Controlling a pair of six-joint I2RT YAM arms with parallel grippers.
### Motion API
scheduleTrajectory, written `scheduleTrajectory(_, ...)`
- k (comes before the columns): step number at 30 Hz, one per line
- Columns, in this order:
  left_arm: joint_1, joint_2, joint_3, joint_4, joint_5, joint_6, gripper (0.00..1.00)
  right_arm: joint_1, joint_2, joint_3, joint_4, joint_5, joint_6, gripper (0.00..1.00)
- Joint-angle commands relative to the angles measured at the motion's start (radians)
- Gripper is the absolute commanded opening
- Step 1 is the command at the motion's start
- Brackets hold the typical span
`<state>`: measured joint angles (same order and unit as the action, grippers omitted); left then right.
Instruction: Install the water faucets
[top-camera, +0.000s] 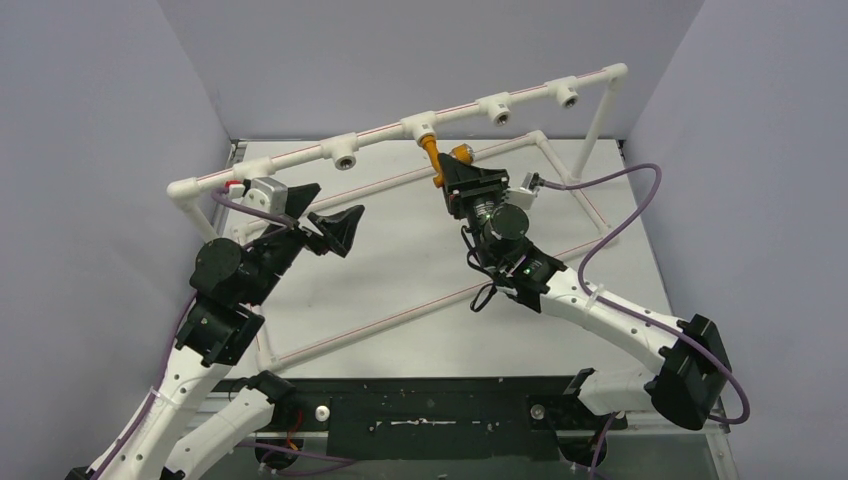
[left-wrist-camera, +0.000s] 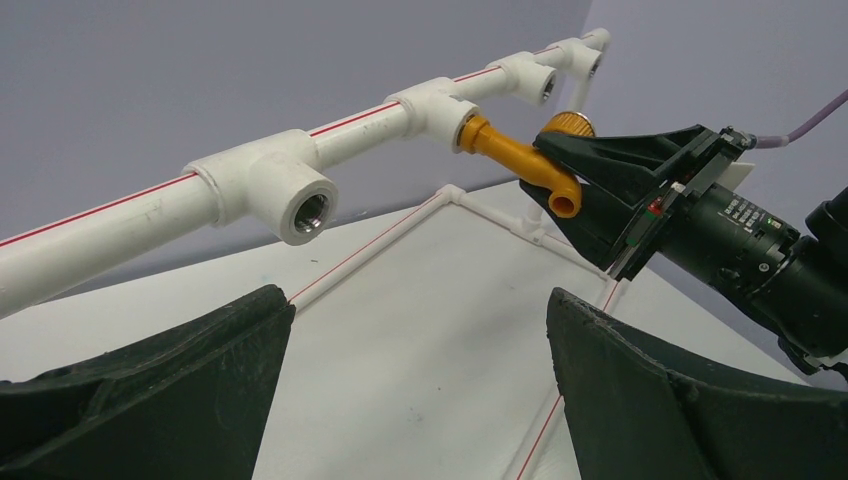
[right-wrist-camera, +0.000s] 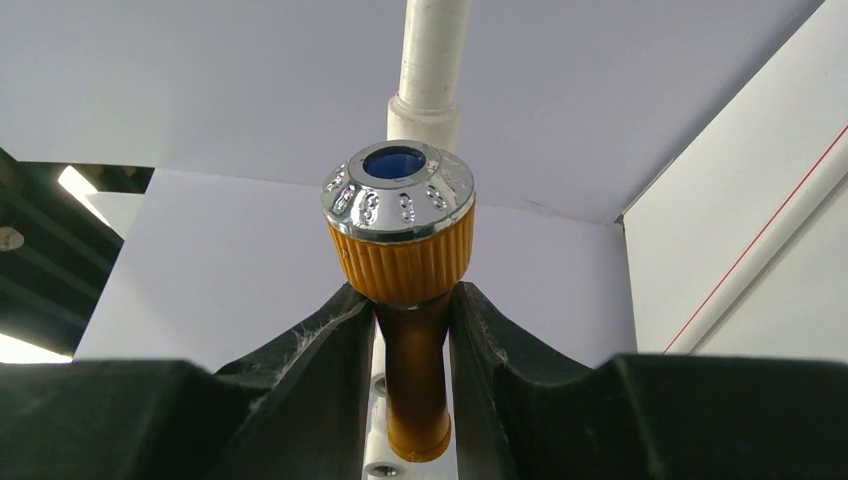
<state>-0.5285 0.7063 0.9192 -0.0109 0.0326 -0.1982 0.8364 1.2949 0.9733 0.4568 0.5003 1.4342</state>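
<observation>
Where: the water faucet (top-camera: 432, 158) stood at the middle tee socket (top-camera: 420, 127) of the white pipe rail (top-camera: 290, 160), raised above the desk (top-camera: 400, 270), its inlet end at the mouth of that socket.

Right tool: the right tool (top-camera: 447, 172) was pressed in on the water faucet, its two dark fingers pinching the neck just under the ribbed handle, as the right wrist view showed.

Left tool: the left tool (top-camera: 325, 213) was spread wide and held nothing, hanging off to the left, near an empty socket (left-wrist-camera: 303, 200) and well apart from the faucet.

Axis: the faucet's body ran straight out of the socket toward the near side and slanted downward, in line with the right tool's reach; the handle stem crossed it, rising between the fingers.

Nearer arm: the right, already on the part; the left was only a bystander.

Next move, as judged: any further seating would have to turn about that body axis, with the inlet kept square to the socket. How deeply the thread had caught could not be told.

Look: orange-brass body, short bent spout with an open round mouth, ribbed orange handle capped by a bright silvery ring with a blue centre.

Still to fill: other sockets along the rail gaped empty.
</observation>
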Motion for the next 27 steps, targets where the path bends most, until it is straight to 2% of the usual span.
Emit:
scheduleTrajectory(1,-0.004,-0.005,0.035,0.031,-0.001,0.003,0.97,0.0,0.0,0.031,-0.114,-0.049,0.101,0.0)
scheduleTrajectory(7,-0.004,-0.001,0.037,0.029,-0.006,0.005,0.97,-0.001,-0.025,0.021,-0.125,-0.037,0.062,0.0)
scheduleTrajectory(10,-0.004,0.002,0.037,0.029,-0.004,0.005,0.97,-0.001,-0.032,0.013,-0.119,-0.044,0.038,0.19)
scheduleTrajectory(11,-0.004,0.002,0.037,0.029,-0.005,0.006,0.97,-0.001,-0.036,0.008,-0.111,-0.048,0.028,0.27)
scheduleTrajectory(12,-0.004,0.002,0.038,0.029,-0.006,0.006,0.97,-0.003,-0.041,-0.001,-0.099,-0.052,0.015,0.39)
scheduleTrajectory(13,-0.004,0.004,0.036,0.029,-0.007,0.006,0.97,-0.003,-0.047,-0.009,-0.08,-0.058,-0.006,0.55)
scheduleTrajectory(14,-0.004,0.004,0.036,0.029,-0.007,0.006,0.97,-0.004,-0.058,-0.019,-0.062,-0.066,-0.029,0.64)
scheduleTrajectory(16,-0.004,0.004,0.035,0.029,-0.005,0.006,0.97,-0.006,-0.083,-0.044,-0.035,-0.077,-0.09,0.76)
scheduleTrajectory(20,-0.005,0.003,0.036,0.029,-0.004,0.005,0.97,-0.013,-0.144,-0.054,-0.075,-0.079,-0.191,0.85)
scheduleTrajectory(24,-0.007,0.002,0.036,0.03,-0.001,0.005,0.97,-0.015,-0.22,-0.067,-0.112,-0.052,-0.293,0.86)
scheduleTrajectory(27,-0.007,0.003,0.036,0.031,0.001,0.003,0.97,-0.016,-0.263,-0.067,-0.105,-0.065,-0.432,0.86)
